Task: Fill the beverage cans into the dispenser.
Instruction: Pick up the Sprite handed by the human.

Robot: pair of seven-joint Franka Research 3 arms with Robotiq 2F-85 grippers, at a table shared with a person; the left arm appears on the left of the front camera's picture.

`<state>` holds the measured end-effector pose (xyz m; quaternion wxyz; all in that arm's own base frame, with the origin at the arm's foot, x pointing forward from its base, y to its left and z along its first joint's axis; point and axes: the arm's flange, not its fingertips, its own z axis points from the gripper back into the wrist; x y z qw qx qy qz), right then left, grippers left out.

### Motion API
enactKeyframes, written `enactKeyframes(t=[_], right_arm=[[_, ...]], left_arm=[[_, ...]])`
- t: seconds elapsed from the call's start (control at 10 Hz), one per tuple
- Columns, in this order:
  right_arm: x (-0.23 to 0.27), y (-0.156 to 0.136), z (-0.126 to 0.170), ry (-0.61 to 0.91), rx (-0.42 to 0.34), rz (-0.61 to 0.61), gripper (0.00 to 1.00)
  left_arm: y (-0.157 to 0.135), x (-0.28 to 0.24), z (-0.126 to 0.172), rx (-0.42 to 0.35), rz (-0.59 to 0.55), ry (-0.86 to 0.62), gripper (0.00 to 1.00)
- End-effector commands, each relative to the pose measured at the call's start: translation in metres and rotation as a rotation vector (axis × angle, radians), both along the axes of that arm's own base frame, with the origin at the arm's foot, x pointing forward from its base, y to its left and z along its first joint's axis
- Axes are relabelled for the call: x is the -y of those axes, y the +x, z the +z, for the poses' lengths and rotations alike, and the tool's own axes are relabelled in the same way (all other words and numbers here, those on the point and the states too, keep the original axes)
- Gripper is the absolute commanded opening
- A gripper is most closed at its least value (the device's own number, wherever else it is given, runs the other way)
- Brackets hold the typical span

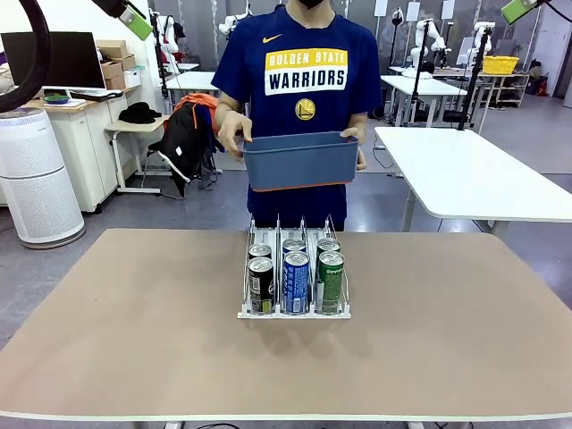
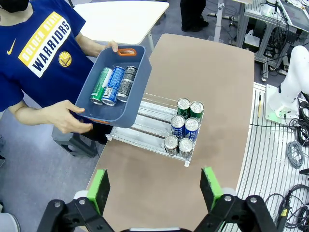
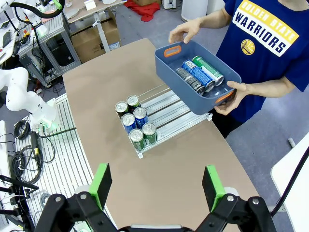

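Tan table below: left gripper and right gripper have jaws spread, holding nothing, high above the dispenser. Six beverage cans stand at its near end. A person holds a blue tub with three more, raised at its far end.

Left tool, right tool — both wide open, aloft

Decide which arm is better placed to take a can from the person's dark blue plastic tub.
Left, probably. The left gripper and right gripper are open and empty; the dark blue plastic tub lines up with the white wire dispenser, but the left shows nearer the middle in the front view.
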<state>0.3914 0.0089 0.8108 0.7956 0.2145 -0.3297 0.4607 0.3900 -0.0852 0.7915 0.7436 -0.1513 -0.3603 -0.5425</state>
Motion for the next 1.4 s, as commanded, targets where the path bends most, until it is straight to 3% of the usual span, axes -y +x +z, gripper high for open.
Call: enactKeyframes(t=[0.0,1.3], right_arm=[[-0.0003,-0.0006,-0.0001,0.003,-0.007,-0.005,1.0],[-0.0003,-0.0006,-0.0001,0.003,-0.007,-0.005,1.0]], left_arm=[[-0.0002,0.0004,-0.0012,-0.005,-0.003,0.001,1.0],[-0.0002,0.0004,-0.0012,-0.005,-0.003,0.001,1.0]])
